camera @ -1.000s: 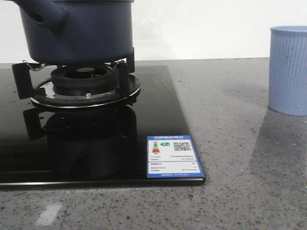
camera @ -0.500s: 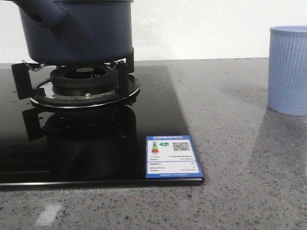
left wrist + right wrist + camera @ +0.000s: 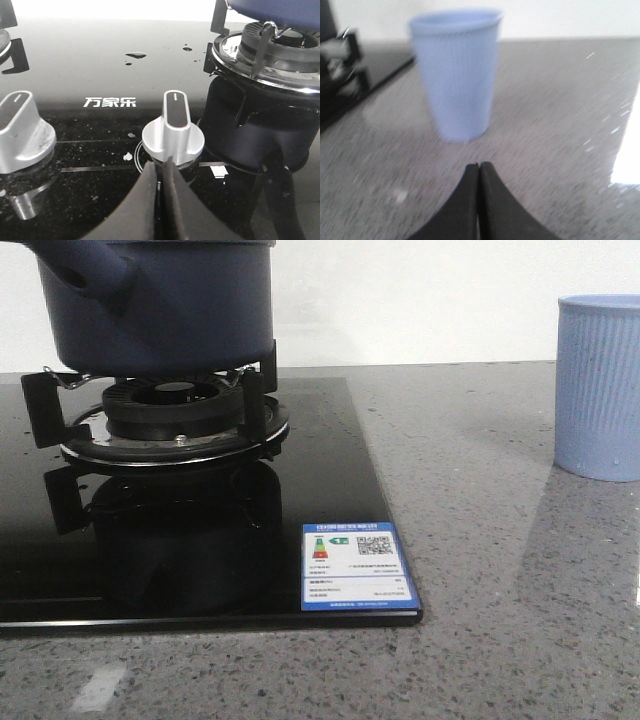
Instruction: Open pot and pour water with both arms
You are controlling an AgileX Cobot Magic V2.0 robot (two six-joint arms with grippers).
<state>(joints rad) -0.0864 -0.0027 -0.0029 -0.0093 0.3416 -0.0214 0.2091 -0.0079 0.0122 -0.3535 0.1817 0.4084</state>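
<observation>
The dark navy-blue pot [image 3: 170,305] stands on the burner grate [image 3: 170,415] of a black glass stove at the left of the front view, its stub handle [image 3: 85,265] pointing forward-left; its top is cut off. A sliver of the pot [image 3: 280,10] shows in the left wrist view. A light blue ribbed cup [image 3: 600,385] stands on the grey counter at the right, also in the right wrist view [image 3: 456,75]. My left gripper [image 3: 162,167] is shut and empty, just in front of a silver stove knob [image 3: 173,132]. My right gripper [image 3: 479,167] is shut and empty, short of the cup.
The stove's glass top [image 3: 330,470] ends in a raised front and right edge with a blue label [image 3: 355,565]. A second silver knob [image 3: 20,132] sits beside the first. Water drops [image 3: 135,55] lie on the glass. A white wall closes the back.
The whole front view has shifted slightly left in the picture: stove, label and cup each sit a few pixels further left. The right wrist view is motion-blurred.
</observation>
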